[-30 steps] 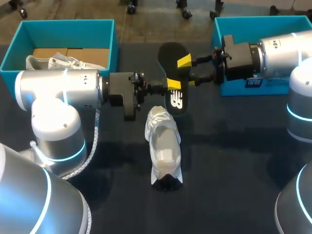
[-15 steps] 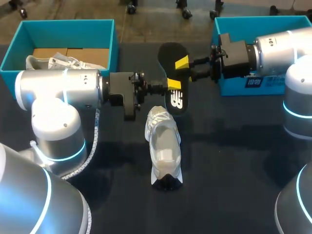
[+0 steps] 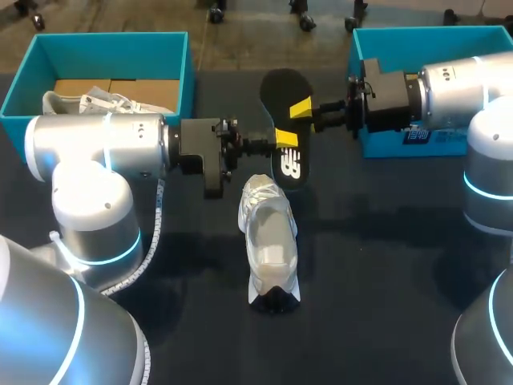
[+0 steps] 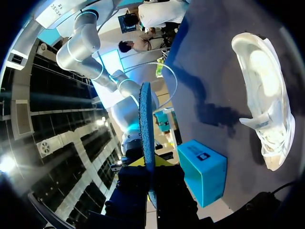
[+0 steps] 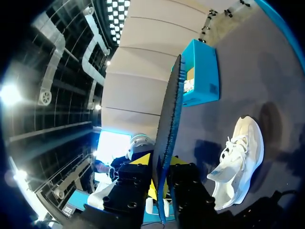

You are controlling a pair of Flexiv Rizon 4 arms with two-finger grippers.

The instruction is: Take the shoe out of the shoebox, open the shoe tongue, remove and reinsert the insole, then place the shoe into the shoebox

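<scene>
White shoe, black insole, blue-green boxes
The shoe is white. The insole is black with a white mark. The left shoebox and right shoebox are blue-green. The worktop is dark. The left end effector and right end effector have yellow tips.

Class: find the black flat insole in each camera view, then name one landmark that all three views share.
Head view: black flat insole in the middle, beyond the white sneaker.
Left wrist view: insole edge-on between own jaws.
Right wrist view: insole edge-on between own jaws.
Shared landmark: white sneaker.
</scene>
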